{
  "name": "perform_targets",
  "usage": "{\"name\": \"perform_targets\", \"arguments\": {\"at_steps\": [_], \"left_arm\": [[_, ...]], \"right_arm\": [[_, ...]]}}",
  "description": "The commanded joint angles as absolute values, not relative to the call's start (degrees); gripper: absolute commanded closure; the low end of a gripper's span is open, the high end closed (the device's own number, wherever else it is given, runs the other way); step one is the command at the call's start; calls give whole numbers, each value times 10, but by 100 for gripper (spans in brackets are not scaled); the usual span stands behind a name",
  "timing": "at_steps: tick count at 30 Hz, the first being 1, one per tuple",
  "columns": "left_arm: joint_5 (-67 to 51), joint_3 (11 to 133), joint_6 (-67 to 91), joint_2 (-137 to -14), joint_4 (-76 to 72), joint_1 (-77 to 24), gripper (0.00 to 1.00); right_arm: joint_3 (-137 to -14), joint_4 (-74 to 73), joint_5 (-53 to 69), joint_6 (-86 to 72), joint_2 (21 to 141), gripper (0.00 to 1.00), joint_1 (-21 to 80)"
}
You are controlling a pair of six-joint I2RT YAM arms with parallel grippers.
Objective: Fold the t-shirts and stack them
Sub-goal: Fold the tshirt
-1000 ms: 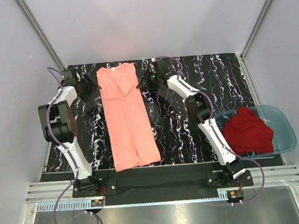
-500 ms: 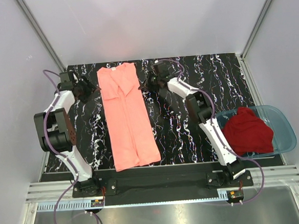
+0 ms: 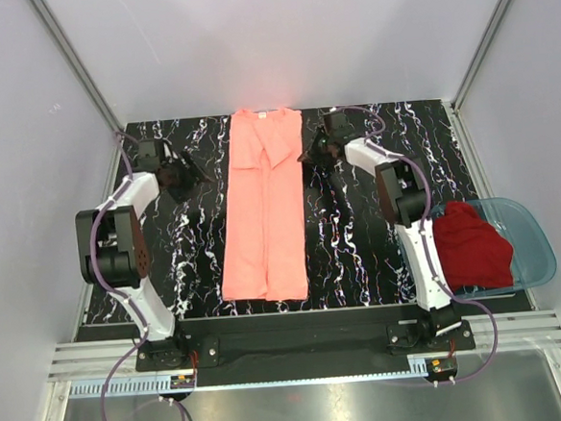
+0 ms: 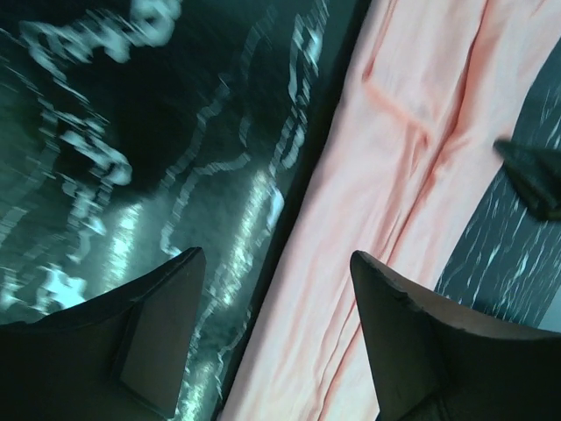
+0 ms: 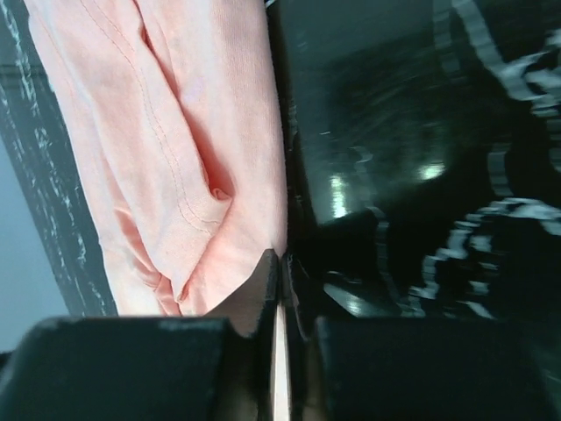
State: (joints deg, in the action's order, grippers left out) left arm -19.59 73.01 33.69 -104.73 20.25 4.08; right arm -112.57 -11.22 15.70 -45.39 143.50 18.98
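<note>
My right gripper pinches the far right edge of the salmon-pink t-shirt, 1 long strip on the table, while my left gripper gapes empty beside it, so next, I judge, both take far corners and fold crosswise.

The salmon-pink t-shirt runs off the top edge in both wrist views. Left of it, the tabletop is smeared by blur. Well right of it, the right arm hides part of the dark red t-shirt.
</note>
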Motion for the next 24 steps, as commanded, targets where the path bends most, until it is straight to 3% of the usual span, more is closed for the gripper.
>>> {"name": "perform_targets", "arguments": {"at_steps": [1, 2, 7, 11, 15, 16, 18, 19, 24], "left_arm": [[-226, 701, 302, -978, 226, 7, 27], [-228, 687, 292, -965, 234, 3, 25], [-217, 592, 266, -865, 285, -35, 25], [-218, 505, 269, -788, 294, -66, 33], [-236, 418, 299, -738, 294, -90, 39], [-240, 407, 307, -725, 297, -91, 39], [-221, 395, 314, -721, 327, -92, 25], [-215, 396, 323, -722, 336, -94, 24], [-129, 389, 400, -726, 417, -105, 27]], "right_arm": [[-1102, -180, 129, -377, 1396, 82, 176], [-1105, -194, 133, -365, 1389, 68, 175], [-1099, -335, 124, -281, 1308, 40, 176], [-999, -377, 144, -270, 1203, 35, 176], [-802, -319, 287, -274, 1085, 36, 206], [-765, -307, 314, -279, 1043, 34, 214], [-652, -258, 364, -308, 999, 27, 238], [-618, -239, 373, -319, 963, 26, 249], [-475, -117, 383, -408, 918, 25, 341]]}}
